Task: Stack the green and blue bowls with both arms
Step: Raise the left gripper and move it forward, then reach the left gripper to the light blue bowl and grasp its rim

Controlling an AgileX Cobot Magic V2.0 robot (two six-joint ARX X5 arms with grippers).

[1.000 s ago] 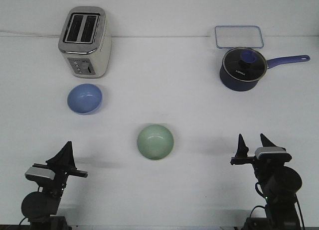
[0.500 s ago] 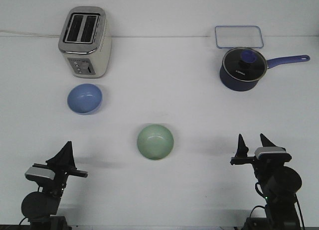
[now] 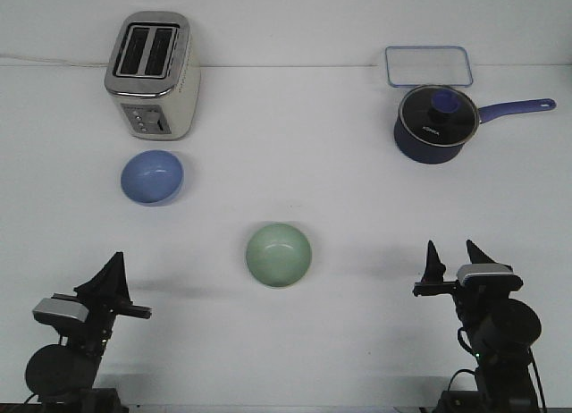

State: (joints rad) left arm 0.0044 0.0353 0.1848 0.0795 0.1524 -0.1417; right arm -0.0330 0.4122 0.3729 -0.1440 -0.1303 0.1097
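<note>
Nearer the left gripper (image 3: 114, 268), the blue bowl (image 3: 152, 176) lies ahead; the green bowl (image 3: 279, 254) sits between it and the right gripper (image 3: 456, 252). The right pincer stands spread, the left shut, both empty.

The left arm (image 3: 67, 328) has been shifted away from the green bowl (image 3: 279, 254), toward the table's near left corner; its wrist housing is now seen lower and further left than half a second ago; the left gripper (image 3: 113, 274) has been carried with it, its tips drawn slightly further from that bowl.
</note>
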